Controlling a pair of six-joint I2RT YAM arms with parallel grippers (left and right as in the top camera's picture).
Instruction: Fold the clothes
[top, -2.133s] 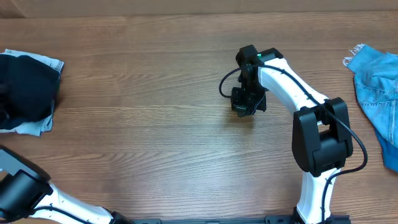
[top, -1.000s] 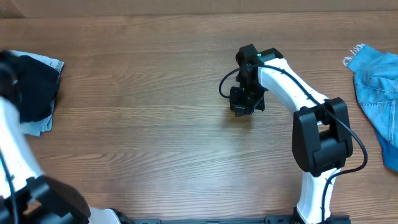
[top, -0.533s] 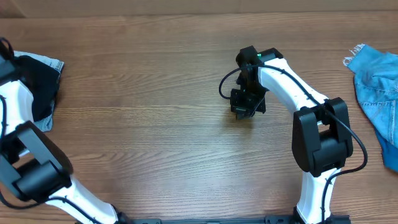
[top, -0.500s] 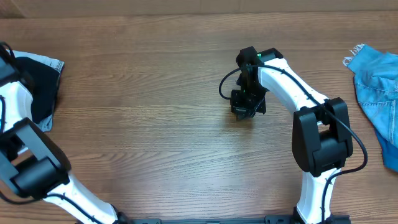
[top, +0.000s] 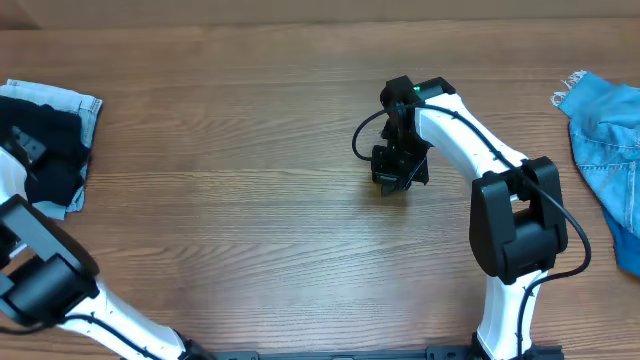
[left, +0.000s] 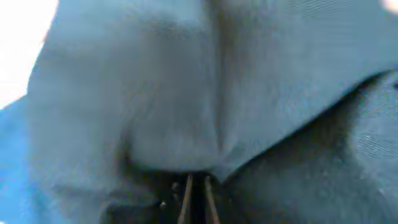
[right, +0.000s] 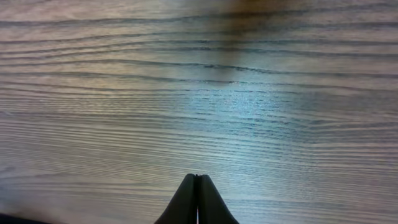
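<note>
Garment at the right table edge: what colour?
The garment is light blue denim, clearest in the overhead view.

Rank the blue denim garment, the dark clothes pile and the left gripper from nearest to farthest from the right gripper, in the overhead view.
From the right gripper:
1. blue denim garment, at the table's right edge.
2. dark clothes pile, at the far left edge.
3. left gripper, on that pile, slightly farther left; nearly tied with it.

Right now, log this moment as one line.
left end effector: at dark navy garment, grip unclear | right end effector: shut over wooden table
</note>
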